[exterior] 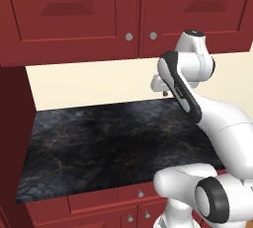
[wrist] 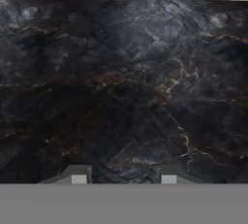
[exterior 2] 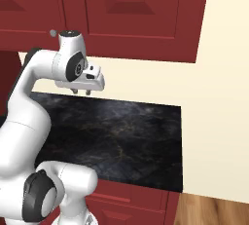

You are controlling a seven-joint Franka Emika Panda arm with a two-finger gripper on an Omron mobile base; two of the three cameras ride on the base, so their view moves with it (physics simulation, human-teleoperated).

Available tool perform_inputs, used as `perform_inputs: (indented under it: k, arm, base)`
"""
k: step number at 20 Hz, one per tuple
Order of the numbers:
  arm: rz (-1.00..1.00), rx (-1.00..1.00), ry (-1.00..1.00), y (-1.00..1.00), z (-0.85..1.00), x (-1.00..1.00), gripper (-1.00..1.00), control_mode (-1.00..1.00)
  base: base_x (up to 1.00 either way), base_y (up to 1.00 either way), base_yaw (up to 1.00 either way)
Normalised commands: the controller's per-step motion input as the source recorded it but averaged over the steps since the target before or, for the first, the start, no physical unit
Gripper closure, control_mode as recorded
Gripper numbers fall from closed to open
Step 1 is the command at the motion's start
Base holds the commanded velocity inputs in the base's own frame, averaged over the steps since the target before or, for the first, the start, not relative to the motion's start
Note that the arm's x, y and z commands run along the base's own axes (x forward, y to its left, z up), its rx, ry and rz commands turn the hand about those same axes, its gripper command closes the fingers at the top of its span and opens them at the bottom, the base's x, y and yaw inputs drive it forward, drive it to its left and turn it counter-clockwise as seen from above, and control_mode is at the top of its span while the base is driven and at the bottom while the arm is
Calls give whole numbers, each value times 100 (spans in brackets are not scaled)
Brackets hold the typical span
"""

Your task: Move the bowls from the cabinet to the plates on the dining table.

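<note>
White arm (exterior: 222, 118) w/ dark joints

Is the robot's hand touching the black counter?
Apart. In the right base view the gripper hangs in the air, with cream wall showing between its fingertips and the black marble counter below.

No readable text, labels, brands or numbers on any surface.

A black marble countertop (exterior: 99, 143) with faint gold veining runs flat beneath the dark red panelled wall cabinet, backed by a cream wall, bounded on its left by a red side panel and fronted by red drawers with round silver knobs.
</note>
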Motion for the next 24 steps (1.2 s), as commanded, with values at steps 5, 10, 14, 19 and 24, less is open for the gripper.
perform_inputs:
  k: [5,10,14,19,24]
  arm:
    - [0,0,0,3,0,-11,-100,-100]
    - [1,0,-2,16,0,-58,-100,-100]
    - [3,0,-5,27,0,-71,-100,-100]
    - [1,0,-2,20,0,-24,-100,-100]
    - [2,0,-7,40,0,-27,-100,-100]
  base:
    - [0,0,0]
    - [0,0,0]
    - [0,0,0]
    - [0,0,0]
    - [0,0,0]
